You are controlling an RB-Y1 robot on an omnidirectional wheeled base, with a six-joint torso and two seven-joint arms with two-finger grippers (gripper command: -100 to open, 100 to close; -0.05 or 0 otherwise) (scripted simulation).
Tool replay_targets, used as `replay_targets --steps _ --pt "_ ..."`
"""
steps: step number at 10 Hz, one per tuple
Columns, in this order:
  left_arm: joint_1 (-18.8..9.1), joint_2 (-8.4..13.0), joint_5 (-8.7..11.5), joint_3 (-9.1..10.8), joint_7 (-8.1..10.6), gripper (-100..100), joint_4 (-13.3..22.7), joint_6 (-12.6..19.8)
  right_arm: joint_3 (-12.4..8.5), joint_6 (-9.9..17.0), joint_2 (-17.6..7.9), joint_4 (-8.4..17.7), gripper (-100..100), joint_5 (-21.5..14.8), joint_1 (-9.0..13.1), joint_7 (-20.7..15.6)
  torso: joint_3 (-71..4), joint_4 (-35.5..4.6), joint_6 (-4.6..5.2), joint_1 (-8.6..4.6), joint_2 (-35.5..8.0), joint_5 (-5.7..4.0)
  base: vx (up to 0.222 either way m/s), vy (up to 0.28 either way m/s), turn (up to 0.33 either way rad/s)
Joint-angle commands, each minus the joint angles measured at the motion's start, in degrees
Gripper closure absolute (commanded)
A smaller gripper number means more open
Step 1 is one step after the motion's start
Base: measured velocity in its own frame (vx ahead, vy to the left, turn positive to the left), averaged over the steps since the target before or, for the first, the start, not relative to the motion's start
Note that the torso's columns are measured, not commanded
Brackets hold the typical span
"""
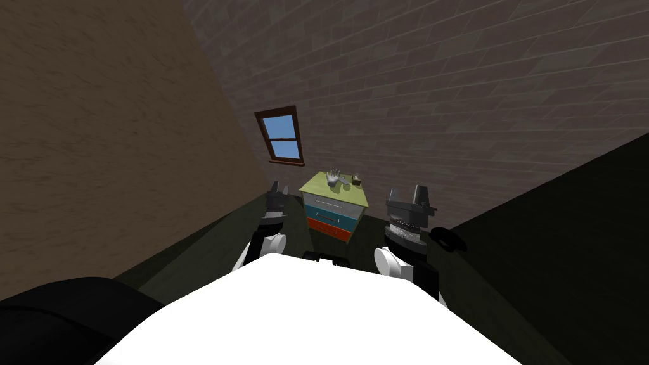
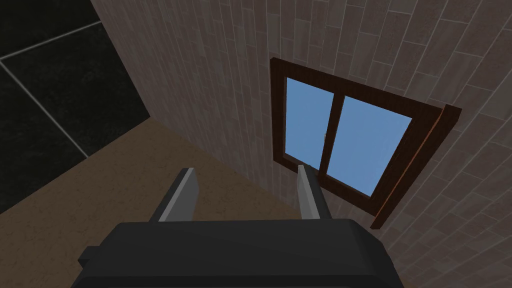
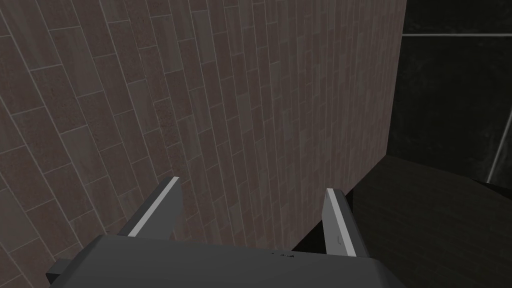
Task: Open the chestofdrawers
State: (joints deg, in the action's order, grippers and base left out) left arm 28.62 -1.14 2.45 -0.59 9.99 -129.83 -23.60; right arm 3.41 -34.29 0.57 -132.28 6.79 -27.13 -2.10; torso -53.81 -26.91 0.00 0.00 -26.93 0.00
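Observation:
A small chest of drawers [image 1: 334, 206] stands ahead against the brick wall, with a yellow-green top and grey, teal and orange-red drawer fronts, each closed with a slim bar handle. My left gripper [image 1: 276, 198] is raised to its left, well short of it. In the left wrist view that gripper [image 2: 246, 181] is open and holds nothing. My right gripper [image 1: 413, 203] is raised to the chest's right, also short of it. The right wrist view has this gripper [image 3: 254, 197] open and holding nothing.
A grey hand-shaped ornament [image 1: 334, 178] and a small dark box [image 1: 357, 180] sit on the chest's top. A brown-framed window [image 1: 280, 135] is on the wall behind it. A tan wall [image 1: 108, 146] runs along the left and a dark surface [image 1: 570, 253] along the right.

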Motion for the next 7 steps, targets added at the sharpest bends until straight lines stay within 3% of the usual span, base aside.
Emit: replay_targets --steps 1,2,3,4,7 --pt "0.00 0.00 0.00 0.00 0.00 0 0.00 0.00 0.00 0.00 0.00 0.00 0 0.00 0.00 0.00 -8.46 -4.23 0.00 0.00 -4.23 0.00 0.000 0.000 0.000" --pt "0.00 0.00 0.00 0.00 0.00 0 0.00 0.00 0.00 0.00 0.00 0.00 0 0.00 0.00 0.00 -16.91 -8.46 0.00 0.00 -8.46 0.00 0.000 0.000 0.000" --pt "-0.16 2.39 -0.01 -0.10 0.00 -100 0.76 -0.25 0.00 0.00 0.00 0.00 0 0.00 0.00 0.00 -25.38 -12.69 0.00 0.00 -12.69 0.00 0.012 0.000 -0.020" --pt "-0.32 3.97 -0.01 -0.19 -0.01 -100 1.49 -0.49 0.00 0.00 0.00 0.02 0 0.00 -0.01 0.00 -29.33 -14.57 0.00 0.02 -14.60 0.01 0.016 0.003 -0.025" --pt "-0.98 7.78 -0.04 -0.60 -0.02 -100 4.62 -1.51 0.00 0.01 0.00 0.03 0 0.00 -0.01 0.00 -30.77 -15.34 0.00 0.01 -15.31 0.00 0.024 0.003 -0.038"
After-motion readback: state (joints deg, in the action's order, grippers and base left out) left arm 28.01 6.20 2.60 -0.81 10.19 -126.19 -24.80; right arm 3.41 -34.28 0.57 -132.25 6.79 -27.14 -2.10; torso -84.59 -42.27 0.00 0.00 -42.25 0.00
